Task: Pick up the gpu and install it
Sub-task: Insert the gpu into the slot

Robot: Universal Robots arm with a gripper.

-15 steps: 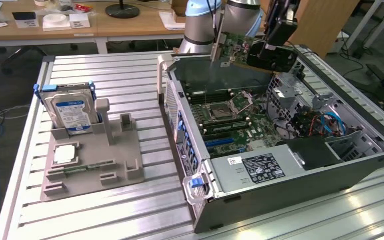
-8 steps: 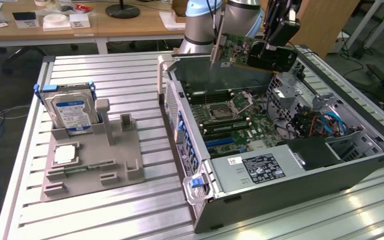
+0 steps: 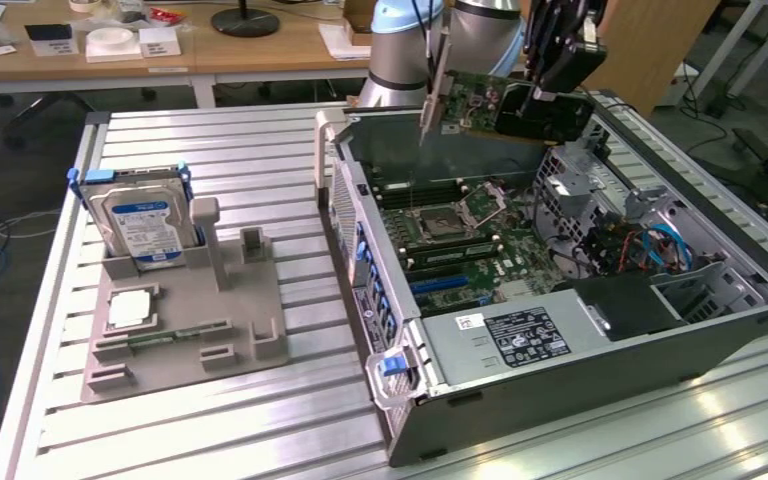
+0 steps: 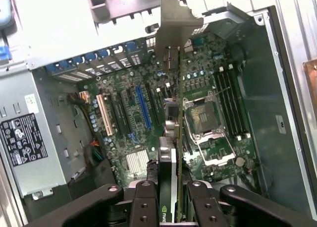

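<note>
The gpu (image 3: 498, 105) hangs in the air above the open computer case (image 3: 598, 390), standing on edge. Its pale bracket (image 3: 430, 100) points toward the case's rear wall. It is clear of the motherboard (image 3: 464, 240) and touches nothing below. The claw (image 3: 534, 98) is clamped on the card's far end from above. In the wrist view its two dark fingers (image 4: 143, 207) press either side of the card's edge (image 4: 168, 157).

The pick-up looks done, and the step in hand is carrying the card into line for seating. From the wrist view, the card appears to run at a slight angle to the blue slot (image 4: 142, 108) and beside it, on the processor socket (image 4: 205, 115) side.

Seating would call for the card's lower edge squarely over the slot, the bracket (image 4: 176, 24) meeting the rear openings, and a straight descent without tilt.

On the desk (image 3: 224, 420), well apart, a hard drive (image 3: 144, 225) stands in a grey holder (image 3: 184, 340).
</note>
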